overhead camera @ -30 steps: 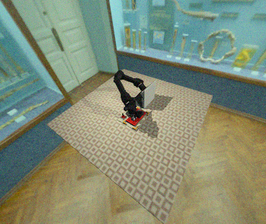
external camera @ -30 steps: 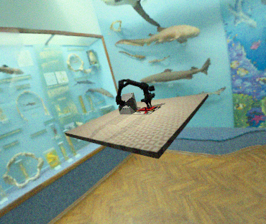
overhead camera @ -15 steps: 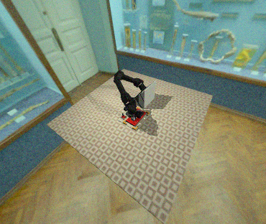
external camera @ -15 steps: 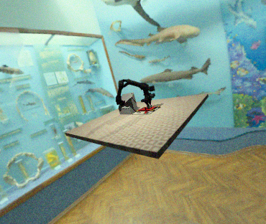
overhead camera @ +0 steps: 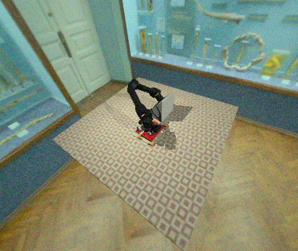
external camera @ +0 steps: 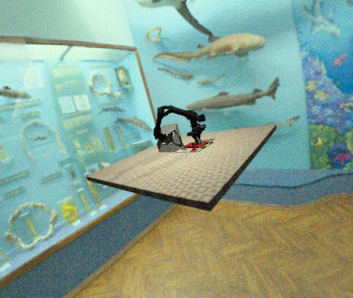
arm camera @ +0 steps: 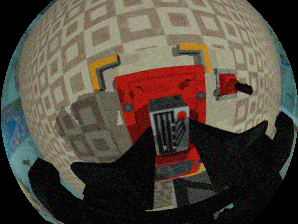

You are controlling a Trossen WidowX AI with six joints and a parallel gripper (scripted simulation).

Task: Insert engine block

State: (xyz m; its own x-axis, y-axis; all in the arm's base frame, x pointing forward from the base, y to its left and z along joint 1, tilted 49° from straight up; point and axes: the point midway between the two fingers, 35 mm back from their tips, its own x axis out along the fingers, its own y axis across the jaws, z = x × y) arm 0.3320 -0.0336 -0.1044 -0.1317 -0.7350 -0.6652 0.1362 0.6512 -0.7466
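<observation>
Showing slots, seemingly: wrist's block [arm camera: 170, 129].

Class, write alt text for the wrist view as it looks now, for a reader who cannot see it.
A black gripper holds a grey, slotted engine block over a red car body. Yellow corner brackets and a small red part lie beyond, on a diamond-patterned surface.
</observation>
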